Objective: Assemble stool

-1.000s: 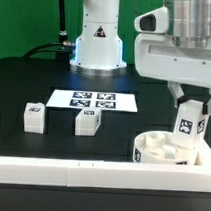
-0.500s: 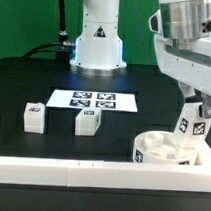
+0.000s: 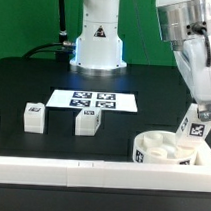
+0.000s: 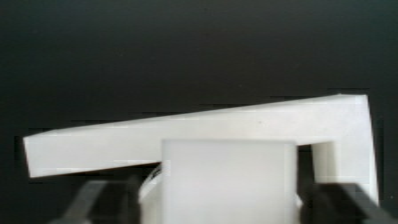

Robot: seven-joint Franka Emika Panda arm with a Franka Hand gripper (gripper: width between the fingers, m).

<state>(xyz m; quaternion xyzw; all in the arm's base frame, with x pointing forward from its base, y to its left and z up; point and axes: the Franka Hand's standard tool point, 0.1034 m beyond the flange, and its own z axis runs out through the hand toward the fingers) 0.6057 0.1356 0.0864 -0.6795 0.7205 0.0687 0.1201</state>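
Nearest, behind the white border bar [image 3: 80, 173], the round seat [image 3: 151, 155] lies flat at the exterior view's right. A leg [image 3: 193, 130] stands in it, its long axis tilted and its top leaning toward that right. The gripper [image 3: 203, 111] flanks the leg's upper end, jaws released, with slim gaps beside the fingers [image 4: 111, 203]. The arm [image 3: 189, 48] slants down from above. Two loose legs [image 3: 34, 115] [image 3: 85, 120] sit farther back.

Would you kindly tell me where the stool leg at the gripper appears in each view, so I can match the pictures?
Exterior view: the leg stands tilted at the exterior view's right, over the seat.
Wrist view: the leg is the white block close to the camera, between the dark fingers.
Shared landmark: the gripper, at the leg in both views.
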